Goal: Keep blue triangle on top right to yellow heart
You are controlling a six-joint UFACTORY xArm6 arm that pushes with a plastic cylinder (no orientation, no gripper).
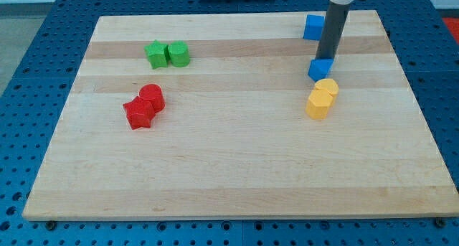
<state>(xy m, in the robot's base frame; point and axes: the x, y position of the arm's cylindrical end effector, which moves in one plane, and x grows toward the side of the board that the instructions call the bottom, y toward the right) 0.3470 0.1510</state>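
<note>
The blue triangle (pixel 320 68) lies at the view's right, just above two yellow blocks. The upper yellow block (pixel 327 88) touches or nearly touches the triangle's lower edge; the lower yellow block (pixel 318 103) sits against it at lower left. I cannot tell which of the two is the heart. My tip (pixel 326 58) stands at the triangle's top edge, touching or almost touching it; the dark rod rises from there toward the view's top.
A blue cube (pixel 313 26) sits near the board's top edge, left of the rod. A green star (pixel 155 54) and a green block (pixel 178 54) lie at upper left. Two red blocks (pixel 145 106) lie at mid left. The wooden board (pixel 237 167) rests on a blue perforated table.
</note>
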